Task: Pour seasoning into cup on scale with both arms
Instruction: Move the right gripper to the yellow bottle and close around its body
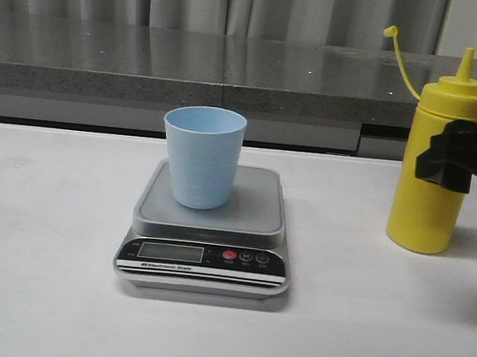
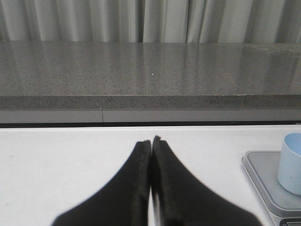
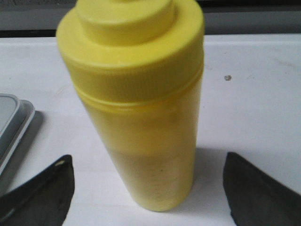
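The cup (image 1: 201,156) already stands on the scale (image 1: 207,227). Right of the scale, the right end effector (image 3: 149,188) straddles the seasoning (image 1: 437,162), released; left end effector (image 2: 151,143) clenched empty. Grasping and pouring remain.

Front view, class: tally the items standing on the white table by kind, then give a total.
Squeeze bottle: 1
Cup: 1
Scale: 1
Total: 3
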### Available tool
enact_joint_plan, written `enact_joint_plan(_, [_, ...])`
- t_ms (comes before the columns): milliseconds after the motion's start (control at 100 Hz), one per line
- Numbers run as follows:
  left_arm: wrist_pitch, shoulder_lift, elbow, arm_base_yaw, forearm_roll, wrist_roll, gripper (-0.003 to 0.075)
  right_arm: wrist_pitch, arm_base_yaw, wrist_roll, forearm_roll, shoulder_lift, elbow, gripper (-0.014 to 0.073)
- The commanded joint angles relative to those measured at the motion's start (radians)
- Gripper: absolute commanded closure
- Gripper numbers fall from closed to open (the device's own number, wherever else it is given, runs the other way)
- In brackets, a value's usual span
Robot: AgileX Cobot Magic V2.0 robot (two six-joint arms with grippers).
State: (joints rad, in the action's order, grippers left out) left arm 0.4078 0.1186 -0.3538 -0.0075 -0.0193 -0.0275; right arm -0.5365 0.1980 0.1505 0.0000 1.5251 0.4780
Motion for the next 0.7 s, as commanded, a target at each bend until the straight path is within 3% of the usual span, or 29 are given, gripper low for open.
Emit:
enact_joint_plan(0, [-0.080, 0.011, -0.026, 0.003, -0.005, -0.011, 0.0741, -0.144, 0.002, 0.000, 0.000, 0.018, 0.027, -0.0041])
enact_joint_plan(450, [-0.080, 0.011, -0.026, 0.003, -0.005, -0.011, 0.0741, -0.543, 0.002, 0.000, 0.000, 0.246, 0.027, -0.0041])
enact_joint_plan(690, [-0.080, 0.011, -0.026, 0.003, -0.005, -0.011, 0.0741, -0.606, 0.002, 0.000, 0.006, 0.317, 0.032, -0.0041])
